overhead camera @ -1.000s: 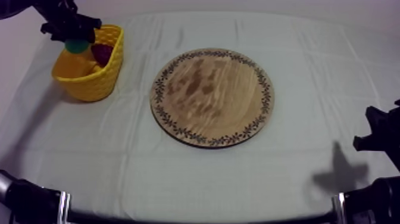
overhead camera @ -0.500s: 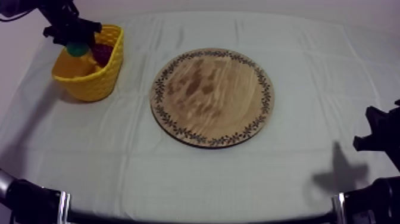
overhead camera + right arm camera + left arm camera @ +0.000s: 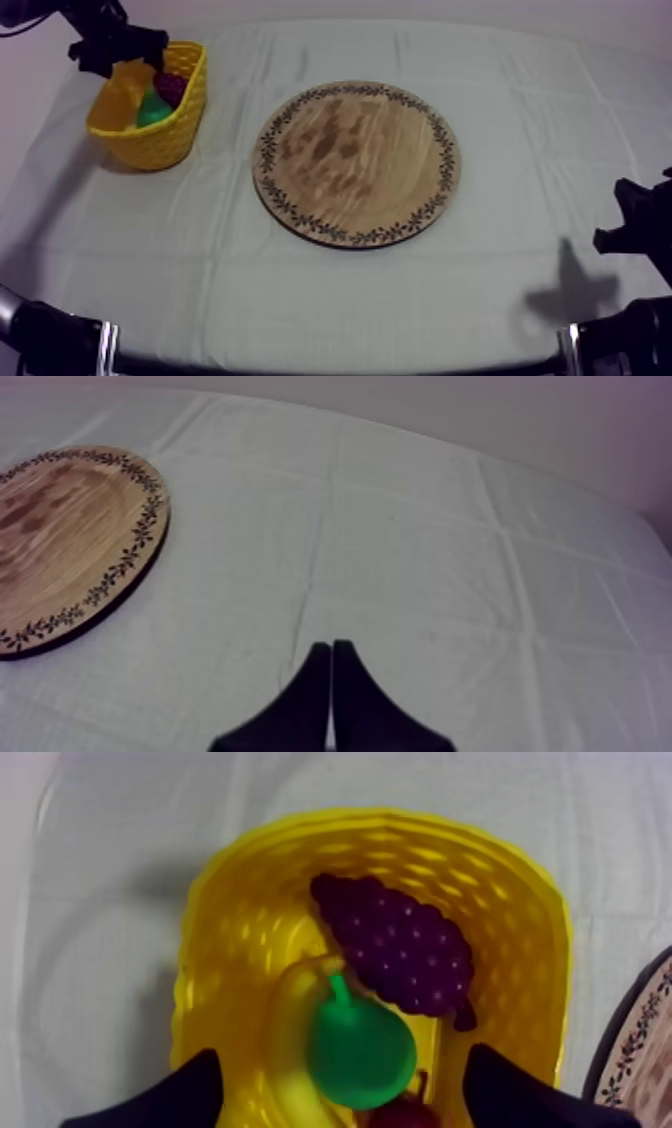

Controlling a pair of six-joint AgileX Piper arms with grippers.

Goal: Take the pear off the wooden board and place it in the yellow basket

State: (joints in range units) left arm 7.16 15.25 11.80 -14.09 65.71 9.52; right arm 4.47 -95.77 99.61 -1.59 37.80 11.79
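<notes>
Pear (image 3: 152, 108) lies in the yellow basket (image 3: 150, 146), upper left of the frame, on the banana (image 3: 288, 1014). Our left gripper (image 3: 113, 46) hangs above, fingers (image 3: 180, 1092) apart and empty; a low retreat could snag the basket and tip it

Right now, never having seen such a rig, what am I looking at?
This is a robot with two arms, each ending in a two-fingered gripper. One picture looks down on the clothed table; the other two come from cameras on the wrists. On the table are a round wooden board and a yellow basket holding a pear, a bunch of grapes, a banana and a small red fruit. The left gripper hovers open over the basket; the right gripper rests shut near the table's edge. Neither holds anything.
</notes>
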